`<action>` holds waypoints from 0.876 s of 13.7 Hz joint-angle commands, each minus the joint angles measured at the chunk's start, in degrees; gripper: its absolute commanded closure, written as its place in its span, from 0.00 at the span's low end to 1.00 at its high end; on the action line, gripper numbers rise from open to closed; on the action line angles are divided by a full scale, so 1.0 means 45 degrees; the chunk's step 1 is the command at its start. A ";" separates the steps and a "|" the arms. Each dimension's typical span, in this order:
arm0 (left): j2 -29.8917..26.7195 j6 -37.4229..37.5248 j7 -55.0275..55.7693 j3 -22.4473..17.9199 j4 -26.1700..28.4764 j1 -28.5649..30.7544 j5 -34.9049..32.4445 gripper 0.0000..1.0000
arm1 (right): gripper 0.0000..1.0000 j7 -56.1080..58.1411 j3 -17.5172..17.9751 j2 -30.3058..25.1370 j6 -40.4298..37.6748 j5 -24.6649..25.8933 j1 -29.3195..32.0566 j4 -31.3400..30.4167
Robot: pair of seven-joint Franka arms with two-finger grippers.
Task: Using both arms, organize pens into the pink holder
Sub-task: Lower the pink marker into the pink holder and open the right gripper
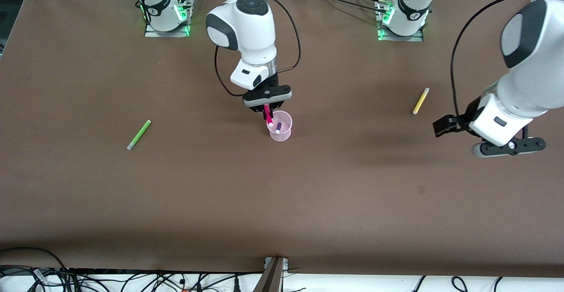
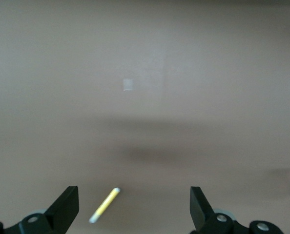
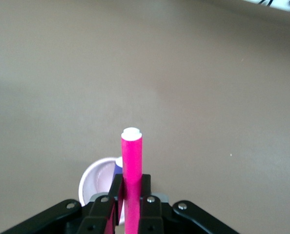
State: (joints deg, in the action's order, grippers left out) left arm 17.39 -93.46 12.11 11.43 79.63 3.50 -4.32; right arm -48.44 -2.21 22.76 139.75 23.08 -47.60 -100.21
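My right gripper is shut on the magenta-pink pen, holding it upright over the pink holder. The pen's pale lower end sits at the holder's rim. A dark purple pen stands inside the holder. My left gripper hangs open and holds nothing, high over the table near the yellow pen, which lies flat at the left arm's end. The green pen lies flat well out to my right.
The brown table carries only the pens and the holder. A small dark mark lies nearer the front camera than the yellow pen. Cables run along the table's front edge.
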 commanded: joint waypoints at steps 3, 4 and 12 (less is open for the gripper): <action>-0.1555 -0.1254 -0.2182 0.0176 0.2569 0.1525 0.0275 0.00 | 1.00 -0.2907 -0.0230 0.1093 0.1092 0.1902 -0.0320 0.0626; -0.1946 -0.1939 -0.2513 0.0176 0.3390 0.1682 0.0275 0.00 | 1.00 -0.2965 -0.0230 0.1442 0.1111 0.1902 -0.0320 0.0937; -0.1989 -0.2219 -0.2790 0.0176 0.3613 0.1879 0.0315 0.00 | 1.00 -0.3922 -0.0464 0.3027 0.1053 0.2096 -0.0807 0.2053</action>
State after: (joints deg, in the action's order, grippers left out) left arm 10.18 -102.48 1.17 11.63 94.12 10.96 -4.29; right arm -63.42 -2.84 35.47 144.67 30.56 -49.61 -92.20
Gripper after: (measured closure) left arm 0.000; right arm 0.833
